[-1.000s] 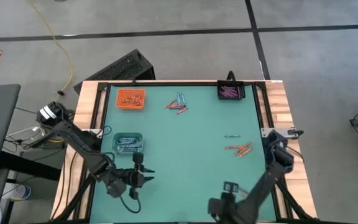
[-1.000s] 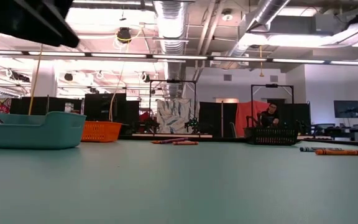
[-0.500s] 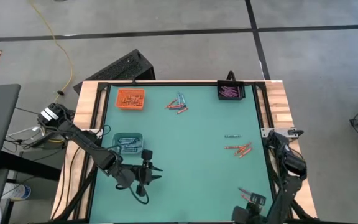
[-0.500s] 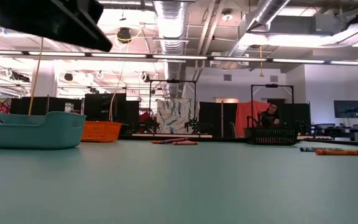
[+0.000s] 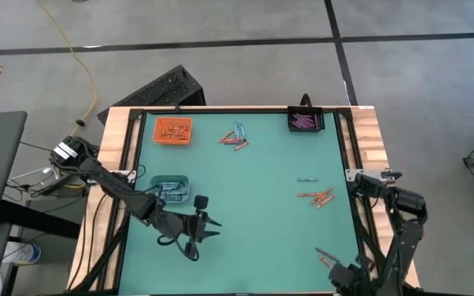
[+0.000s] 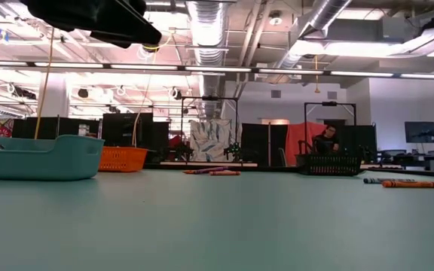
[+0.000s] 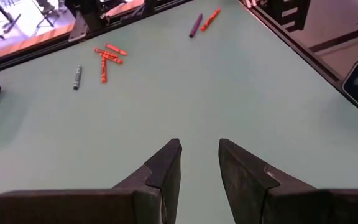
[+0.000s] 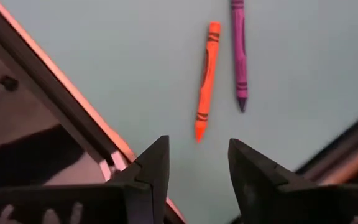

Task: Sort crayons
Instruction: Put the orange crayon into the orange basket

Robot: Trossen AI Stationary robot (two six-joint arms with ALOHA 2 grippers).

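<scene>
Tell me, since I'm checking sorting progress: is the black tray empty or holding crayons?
Holding crayons. The high view shows purple crayons lying inside the black tray at the table's far right corner.

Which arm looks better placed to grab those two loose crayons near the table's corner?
Probably the right: its open claw hangs just above the orange crayon and purple crayon. The left claw is far off.

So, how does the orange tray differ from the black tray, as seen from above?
The orange tray sits at the far left of the table and holds orange-red crayons; the black tray sits at the far right corner and holds purple crayons. The orange tray also looks slightly wider than the black one. Both are small rectangular trays near the table's far edge, and each holds crayons of one colour.
</scene>
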